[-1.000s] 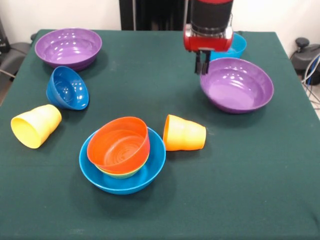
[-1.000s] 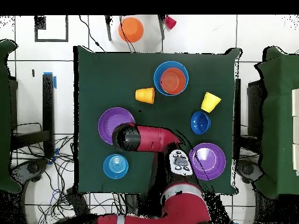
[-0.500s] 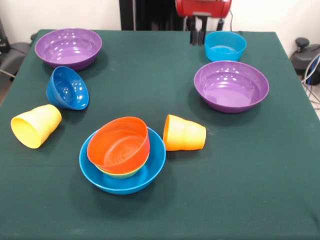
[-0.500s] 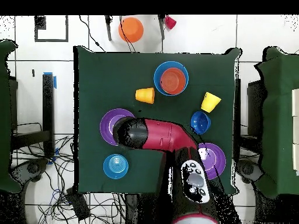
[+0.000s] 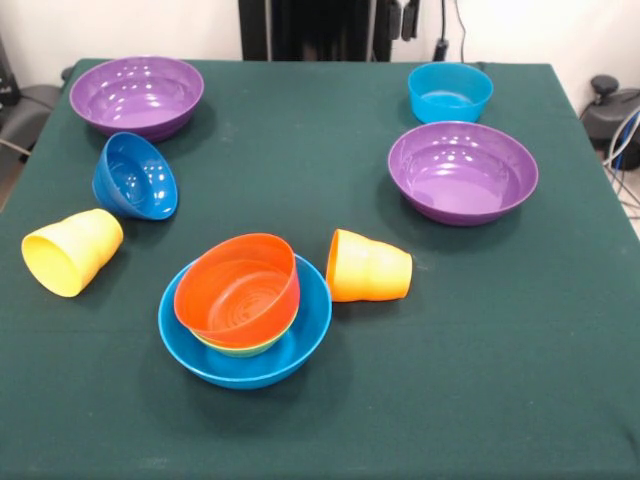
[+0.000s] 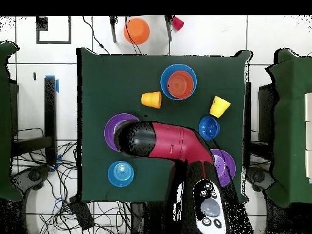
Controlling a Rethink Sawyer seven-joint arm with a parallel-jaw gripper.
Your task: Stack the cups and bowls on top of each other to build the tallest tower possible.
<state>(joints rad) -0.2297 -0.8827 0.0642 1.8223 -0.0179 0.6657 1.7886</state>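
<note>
Gripper [image 5: 404,18] barely visible at top edge; fingers' state unclear. No tower: orange bowl [image 5: 238,288] nested in blue bowl [image 5: 300,345]; orange cup [image 5: 368,267] on side beside it; yellow cup [image 5: 70,251] toppled.

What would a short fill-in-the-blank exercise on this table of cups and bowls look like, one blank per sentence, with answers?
1. The orange bowl sits inside the large ____ bowl.
2. The orange cup and the yellow cup both lie on their ____.
3. The number of wide purple bowls on the green table is ____.
4. The small cyan bowl stands upright and holds ____.

Answers: blue; sides; two; nothing
</note>
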